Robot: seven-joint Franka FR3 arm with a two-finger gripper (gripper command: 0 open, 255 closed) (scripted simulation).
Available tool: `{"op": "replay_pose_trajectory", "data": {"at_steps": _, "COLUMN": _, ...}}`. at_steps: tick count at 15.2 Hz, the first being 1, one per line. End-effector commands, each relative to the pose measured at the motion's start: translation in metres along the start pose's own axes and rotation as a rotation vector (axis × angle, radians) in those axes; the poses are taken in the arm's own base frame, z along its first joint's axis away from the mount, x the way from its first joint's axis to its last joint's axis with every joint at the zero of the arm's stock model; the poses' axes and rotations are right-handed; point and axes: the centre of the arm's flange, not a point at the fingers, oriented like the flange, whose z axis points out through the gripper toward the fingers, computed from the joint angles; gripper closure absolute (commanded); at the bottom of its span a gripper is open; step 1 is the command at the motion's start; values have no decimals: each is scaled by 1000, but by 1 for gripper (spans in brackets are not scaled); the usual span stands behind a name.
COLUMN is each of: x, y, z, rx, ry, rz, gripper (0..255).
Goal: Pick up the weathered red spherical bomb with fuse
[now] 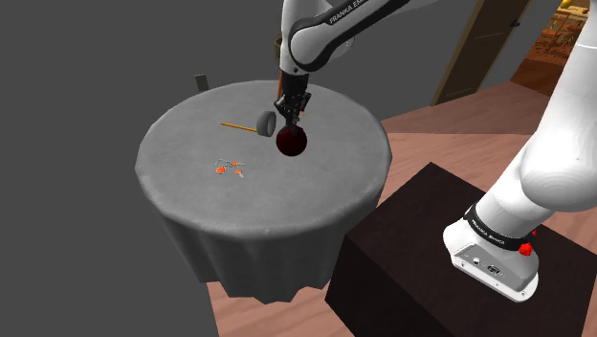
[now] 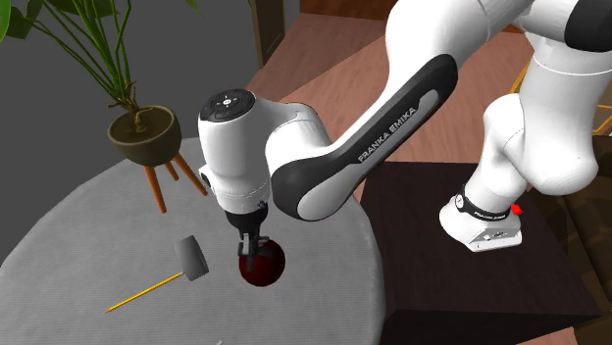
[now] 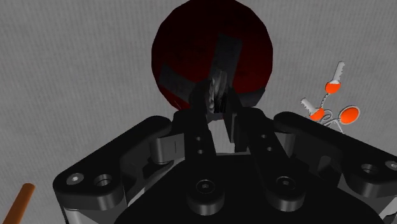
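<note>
- The black box stand point(image 1: 421, 239) is nearest, at the shoulder view's lower right. It carries the white arm's base, so the arm can reach up and left over the work surface.
- Next comes the round table draped in grey cloth point(image 1: 191, 230), on which everything loose lies.
- On the cloth's near side, to the shoulder view's left of the gripper, lies a small bunch of keys with orange tags point(image 1: 230, 169). It is well apart from the grasp and out of the way.
- Near the table's middle sits the dark red spherical bomb point(image 1: 292, 143), directly under the all-black gripper point(image 3: 216, 102). The hand points straight down because the grey fuse stub point(image 3: 216, 89) sticks up from the bomb's top.
- The fingers are drawn almost together and pinch that stub rather than the sphere, probably because the ball is too wide to span. Whether the bomb is off the cloth, I cannot tell.
- Just beside the bomb, slightly farther and to the left, lies a grey-headed mallet with a thin orange handle point(image 1: 265, 123). A straight lift should avoid nudging it.
- Farthest, on the table near its far edge, stands a potted plant on wooden legs point(image 2: 142, 132).
</note>
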Motion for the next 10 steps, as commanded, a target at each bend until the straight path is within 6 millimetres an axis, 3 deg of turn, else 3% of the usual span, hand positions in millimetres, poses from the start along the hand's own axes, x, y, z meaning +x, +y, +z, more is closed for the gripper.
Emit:
{"op": "replay_pose_trajectory", "data": {"at_steps": 1, "x": 1, "y": -1, "z": -11, "rx": 0, "ry": 0, "rz": 0, "gripper": 255}}
{"op": "replay_pose_trajectory", "data": {"at_steps": 8, "x": 3, "y": -3, "z": -48, "rx": 0, "ry": 0, "rz": 0, "gripper": 255}}
{"op": "replay_pose_trajectory", "data": {"at_steps": 10, "x": 3, "y": -3, "z": -49, "rx": 0, "ry": 0, "rz": 0, "gripper": 255}}
